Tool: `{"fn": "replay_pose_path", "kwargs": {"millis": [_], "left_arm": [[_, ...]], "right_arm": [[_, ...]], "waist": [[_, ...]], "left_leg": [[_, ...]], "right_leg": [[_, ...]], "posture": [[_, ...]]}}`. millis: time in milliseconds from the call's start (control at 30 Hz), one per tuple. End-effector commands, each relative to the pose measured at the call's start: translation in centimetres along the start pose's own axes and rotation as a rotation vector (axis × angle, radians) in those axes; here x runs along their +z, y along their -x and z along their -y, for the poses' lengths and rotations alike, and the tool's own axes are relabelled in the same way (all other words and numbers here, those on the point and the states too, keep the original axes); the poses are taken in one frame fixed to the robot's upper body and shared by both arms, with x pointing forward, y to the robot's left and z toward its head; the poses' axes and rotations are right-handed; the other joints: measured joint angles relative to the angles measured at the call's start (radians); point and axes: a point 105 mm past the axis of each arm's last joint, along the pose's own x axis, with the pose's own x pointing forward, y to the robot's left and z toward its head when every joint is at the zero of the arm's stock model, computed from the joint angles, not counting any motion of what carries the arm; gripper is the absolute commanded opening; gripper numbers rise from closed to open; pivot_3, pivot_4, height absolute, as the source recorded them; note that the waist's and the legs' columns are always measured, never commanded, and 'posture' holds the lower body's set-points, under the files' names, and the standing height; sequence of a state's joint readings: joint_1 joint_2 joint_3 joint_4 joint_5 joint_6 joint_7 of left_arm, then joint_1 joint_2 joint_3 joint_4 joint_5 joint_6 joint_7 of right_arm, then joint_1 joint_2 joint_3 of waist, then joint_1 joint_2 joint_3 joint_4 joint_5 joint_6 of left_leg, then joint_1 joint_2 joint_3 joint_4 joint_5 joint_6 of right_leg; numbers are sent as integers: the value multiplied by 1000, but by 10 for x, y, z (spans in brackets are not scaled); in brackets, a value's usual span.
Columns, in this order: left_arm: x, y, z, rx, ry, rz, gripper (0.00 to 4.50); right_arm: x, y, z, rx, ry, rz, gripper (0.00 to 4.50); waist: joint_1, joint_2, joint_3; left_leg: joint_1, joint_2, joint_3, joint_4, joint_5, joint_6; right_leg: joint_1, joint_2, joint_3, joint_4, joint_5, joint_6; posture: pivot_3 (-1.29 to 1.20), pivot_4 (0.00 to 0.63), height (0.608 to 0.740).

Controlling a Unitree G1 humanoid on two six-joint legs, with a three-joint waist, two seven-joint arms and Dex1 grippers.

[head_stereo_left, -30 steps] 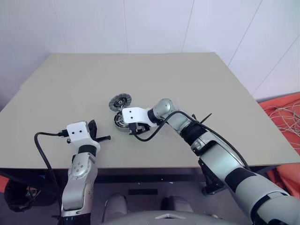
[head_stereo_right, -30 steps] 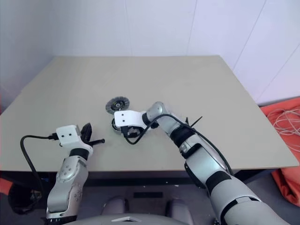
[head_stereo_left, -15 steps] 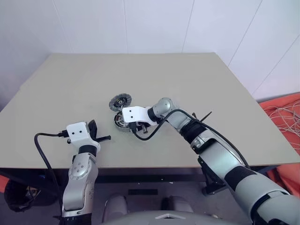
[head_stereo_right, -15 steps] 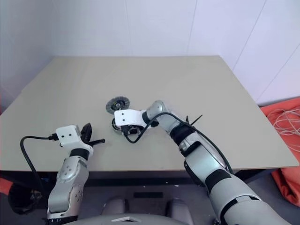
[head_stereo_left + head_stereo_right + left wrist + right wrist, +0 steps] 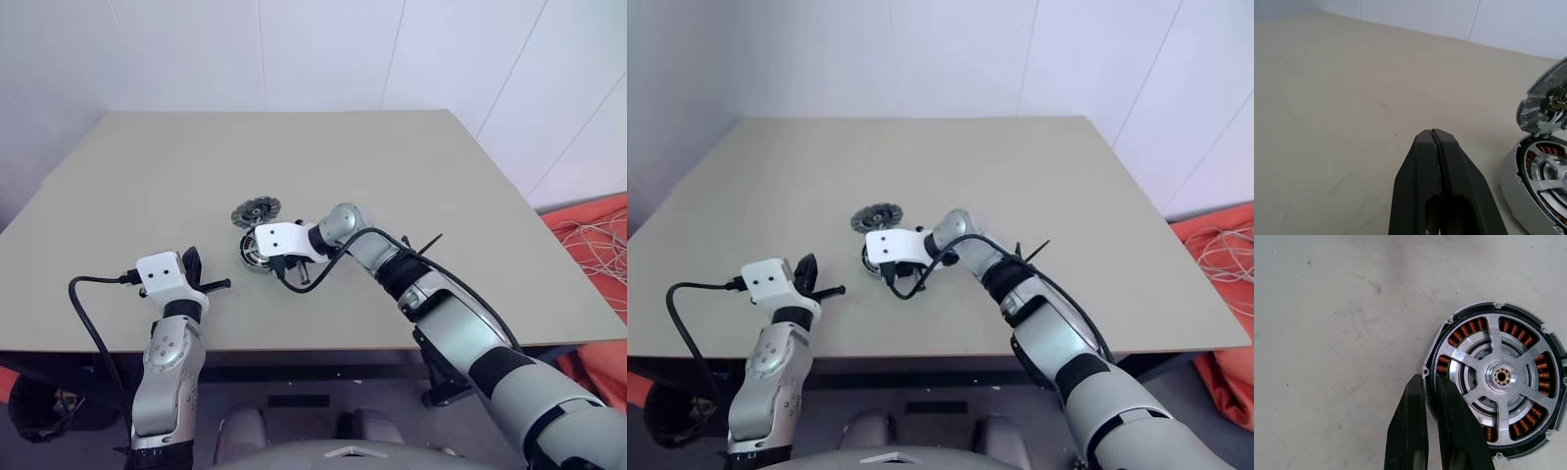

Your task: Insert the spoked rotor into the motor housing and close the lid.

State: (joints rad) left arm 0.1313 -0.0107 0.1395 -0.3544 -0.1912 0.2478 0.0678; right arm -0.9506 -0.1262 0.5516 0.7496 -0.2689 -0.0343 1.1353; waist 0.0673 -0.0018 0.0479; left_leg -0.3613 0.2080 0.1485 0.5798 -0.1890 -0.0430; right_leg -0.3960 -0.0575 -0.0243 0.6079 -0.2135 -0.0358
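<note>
Right gripper has its two black fingers pinched on the near rim of the motor housing, one finger outside the wall and the other inside, over the copper windings. Inside that housing the spoked rotor lies flat, its silver spokes running out from a hub with a small brass centre, the copper-brown coils visible between them.

Nearer the table's front edge, the left gripper is held level above the tan table, its fingers pressed together with nothing between them, well apart from the housing and on its left.

From the head camera the housing sits near the middle of the table, partly covered by the right gripper's white wrist block. Just beyond it, touching or almost touching its far rim, the lid rests with its ribbed grey face and dark hub upward; I cannot tell whether it lies flat or leans on the housing.
</note>
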Motion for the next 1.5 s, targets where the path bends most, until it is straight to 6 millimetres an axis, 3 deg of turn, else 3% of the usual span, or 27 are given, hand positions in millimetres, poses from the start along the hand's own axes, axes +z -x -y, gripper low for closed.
{"fn": "replay_pose_path", "kwargs": {"millis": [33, 233, 500, 667, 933, 1200, 1500], "left_arm": [[9, -2, 3, -13, 6, 36, 0], [6, -3, 2, -15, 13, 23, 0], [3, -6, 5, -34, 19, 10, 0], [1, -7, 6, -43, 23, 3, 0], [-2, -7, 7, -40, 31, -7, 0], [-4, -6, 7, -45, 32, -13, 0], [-6, -5, 7, -50, 32, -22, 0]], "right_arm": [[19, 15, 7, -50, -26, 87, 13], [20, 36, -15, -19, -86, 79, 13], [21, 56, -3, -180, -196, 29, 13], [32, 67, -11, -189, -393, 58, 13], [31, 75, -21, -207, -682, 41, 13], [34, 76, -21, -213, -863, 42, 13], [41, 71, -7, -249, -1080, 96, 13]], "waist": [[1, 0, 0], [4, -1, 0], [1, -1, 1], [4, -1, 1], [4, -1, 1], [5, 0, 1], [5, 0, 1]], "left_leg": [[-1, 0, 0, 0, 0, 0], [-5, 0, -1, 1, -1, 1], [-2, 0, 0, 1, 0, 0], [-3, 0, -1, 1, 0, 0], [-2, -1, -1, 1, 0, 0], [1, 0, -1, 1, 4, -6], [1, -1, -1, 0, 5, -8]], "right_leg": [[0, 0, 0, 0, 0, 0], [-2, 0, 0, -1, 0, 0], [-2, 0, 0, 1, 0, 0], [-2, 0, 0, 0, 0, 0], [-1, 0, 0, 0, 0, 0], [1, 0, 0, 1, 0, 1], [1, 0, 0, 1, 0, 1]], "posture": [[0, 0, 740], [0, 0, 740], [0, 0, 740], [0, 0, 740], [0, 0, 740], [0, 0, 740], [0, 0, 740]]}}
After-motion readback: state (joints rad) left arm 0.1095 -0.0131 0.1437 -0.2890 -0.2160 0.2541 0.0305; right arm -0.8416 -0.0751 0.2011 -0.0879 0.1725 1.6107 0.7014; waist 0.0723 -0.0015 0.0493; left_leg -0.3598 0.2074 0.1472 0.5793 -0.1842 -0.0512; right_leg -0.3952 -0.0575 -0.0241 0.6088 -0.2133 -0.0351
